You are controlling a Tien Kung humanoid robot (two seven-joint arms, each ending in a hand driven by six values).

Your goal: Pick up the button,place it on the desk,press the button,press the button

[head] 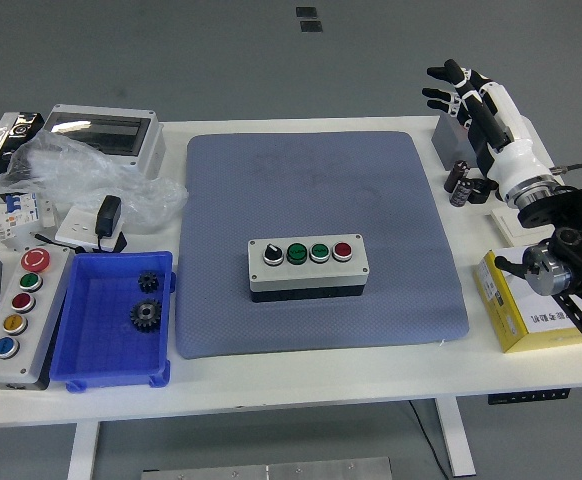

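One arm was in view: the right hand point(479, 100) was raised above the far right corner of the tabletop point(301, 375), its fingers point(443, 72) spread apart and holding nothing, well apart from the button box point(308, 267). That box, grey-topped with a black base, sat on the blue-grey mat point(316, 240), slightly toward the mat's near edge, and carried a row of four controls: a black-and-white selector knob point(273, 256) at the left, two green buttons point(308, 253) in the middle and a red button point(343, 250) at the right. Nothing touched it.

Below the raised hand, near the mat's right edge, stood a small dark cylindrical part point(460, 183), just beside a grey block point(447, 140). A yellow carton point(521, 305) lay at the right side of the tabletop, partly covered by the black forearm.

On the left side, a blue tray point(106, 368) held two dark gears point(147, 300). Touching its left wall was a second grey control box point(16, 318) with a red mushroom button, then green, red, yellow and blue buttons in a column. Farther back lay crumpled clear plastic wrap point(71, 175), a black plug adapter point(108, 218) and a grey enclosure with a clear lid point(106, 135).
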